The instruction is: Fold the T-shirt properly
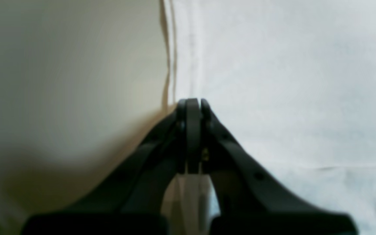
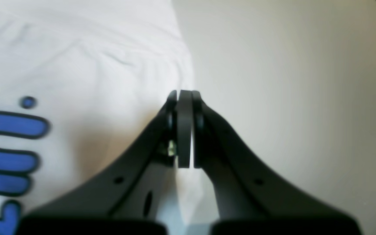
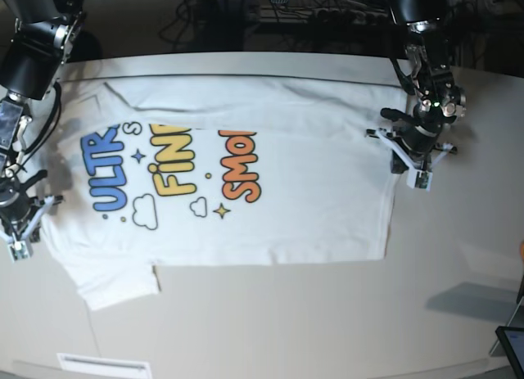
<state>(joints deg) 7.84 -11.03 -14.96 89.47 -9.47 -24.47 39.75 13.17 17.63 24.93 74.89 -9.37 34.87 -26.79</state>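
The white T-shirt (image 3: 311, 191) lies flat on the table, print up, with its far side folded over so the ends of the words are covered. My left gripper (image 3: 408, 164) is shut at the plain hem edge on the right; in the left wrist view the gripper (image 1: 193, 101) sits right on the hem seam of the shirt (image 1: 289, 98). My right gripper (image 3: 23, 230) is shut at the shirt's left edge; in the right wrist view the gripper (image 2: 184, 93) is at the edge of the shirt (image 2: 93, 65), beside the blue letters (image 2: 8, 125). The shirt's hem is pinched between my left gripper's jaws.
A short sleeve (image 3: 115, 281) sticks out at the near left. A dark tablet-like object (image 3: 512, 342) lies at the near right corner. A white label (image 3: 102, 365) sits at the table's front edge. Cables (image 3: 327, 6) lie behind the table.
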